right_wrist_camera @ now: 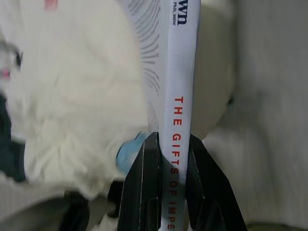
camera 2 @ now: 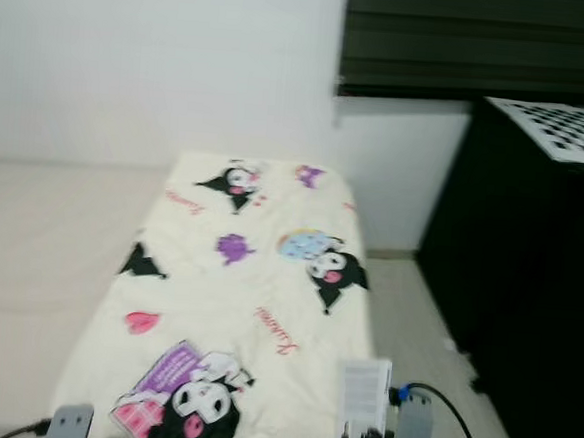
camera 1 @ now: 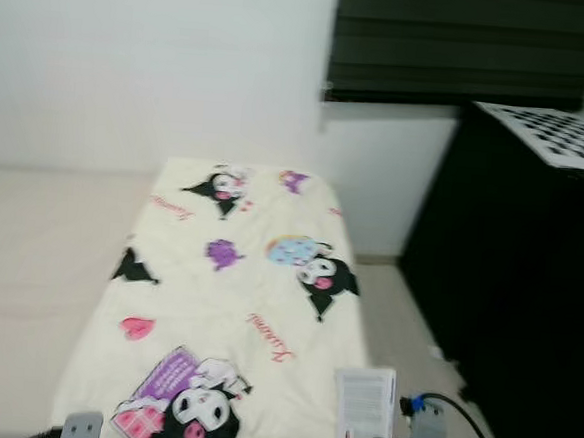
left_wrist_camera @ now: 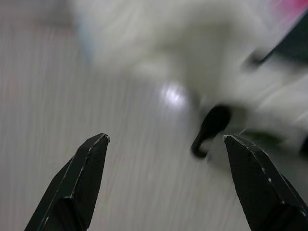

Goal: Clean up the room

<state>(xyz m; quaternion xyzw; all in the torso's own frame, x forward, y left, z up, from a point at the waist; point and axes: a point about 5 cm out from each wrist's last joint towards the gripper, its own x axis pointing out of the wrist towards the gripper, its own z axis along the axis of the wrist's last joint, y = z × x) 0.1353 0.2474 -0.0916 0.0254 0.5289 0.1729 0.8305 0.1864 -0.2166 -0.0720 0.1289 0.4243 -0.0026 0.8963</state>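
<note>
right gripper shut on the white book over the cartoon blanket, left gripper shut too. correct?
Not quite: the left gripper is open, its fingers well apart in the left wrist view. The right gripper is indeed shut on the white book over the cartoon blanket.

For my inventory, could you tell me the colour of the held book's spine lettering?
Red on the white book, clearest in the right wrist view.

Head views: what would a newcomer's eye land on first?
The cream bedspread printed with black-and-purple cartoon characters, running up the middle to the white wall. Next, the white book clamped by its spine in the right gripper over the bed's near right corner. A tall black cabinet stands to the right.
</note>
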